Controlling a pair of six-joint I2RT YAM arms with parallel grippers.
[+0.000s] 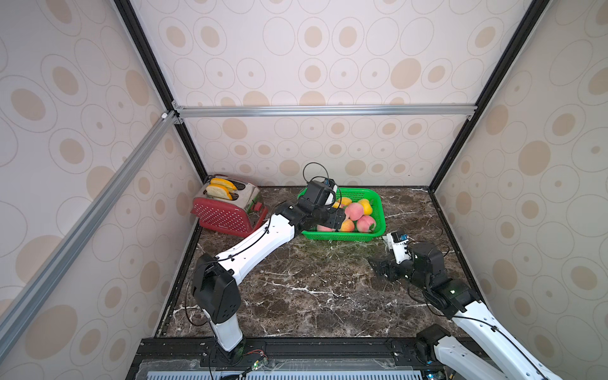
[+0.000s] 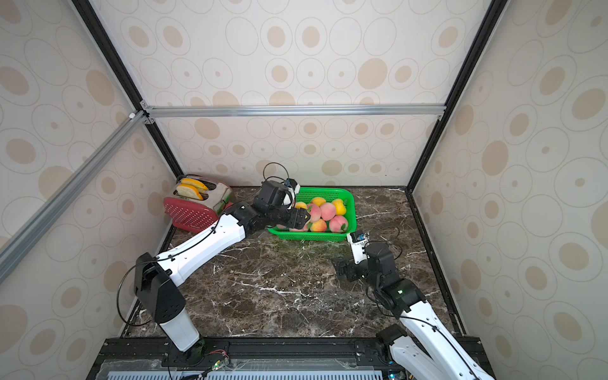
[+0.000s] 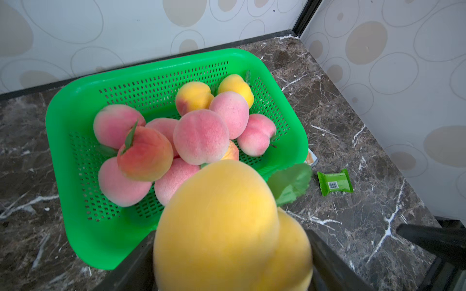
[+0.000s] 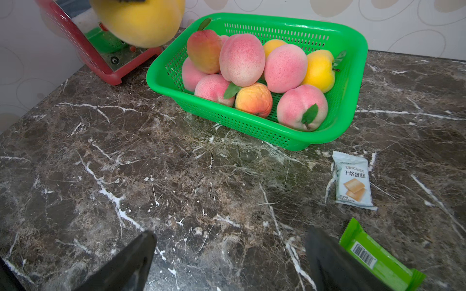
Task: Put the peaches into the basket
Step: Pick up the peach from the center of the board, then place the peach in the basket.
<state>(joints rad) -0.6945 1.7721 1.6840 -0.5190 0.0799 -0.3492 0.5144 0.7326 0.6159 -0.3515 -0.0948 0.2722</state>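
Gripping a yellow peach (image 3: pixel 222 226), the left gripper (image 1: pixel 335 219) hangs over the left end of the basket (image 3: pixel 151 68). Lower it onto the bare mesh beside the piled peaches (image 4: pixel 242 59) before letting go. The right gripper (image 4: pixel 229 239) gapes empty near the basket.

Two glossy white moulded arms (image 1: pixel 260 243) with boxy matt-black joint housings (image 1: pixel 215 292) are mounted on a black slotted metal base rail (image 1: pixel 329 348); thin black cables (image 1: pixel 266 231) are clipped along the shells.
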